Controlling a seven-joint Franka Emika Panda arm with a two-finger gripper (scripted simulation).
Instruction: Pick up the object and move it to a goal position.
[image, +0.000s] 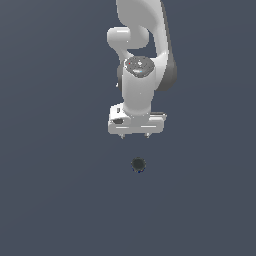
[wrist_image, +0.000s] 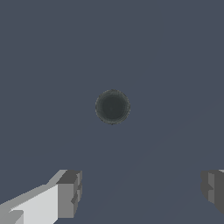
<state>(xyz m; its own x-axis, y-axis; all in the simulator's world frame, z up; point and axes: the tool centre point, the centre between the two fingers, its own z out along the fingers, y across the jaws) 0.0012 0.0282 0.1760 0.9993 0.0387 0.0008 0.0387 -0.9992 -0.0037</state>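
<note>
Plain dark grey table (image: 55, 200) fills both views. White Panda arm (image: 142, 60) comes in from the top of the exterior view, wrist pointing down. End effector (image: 135, 136) hangs above the table, fingers (wrist_image: 70, 192) spread wide apart, nothing between them. Small round can (image: 138, 164) sits upright on the table, apart from the end effector, just below it in the exterior view. Wrist view shows its dark grey top (wrist_image: 112, 106); side label not readable.

Can (image: 138, 164) label too small to read, only dark top shows. My fingertips (wrist_image: 70, 192) cut by wrist frame edge; upper arm (image: 142, 20) possibly cropped.
</note>
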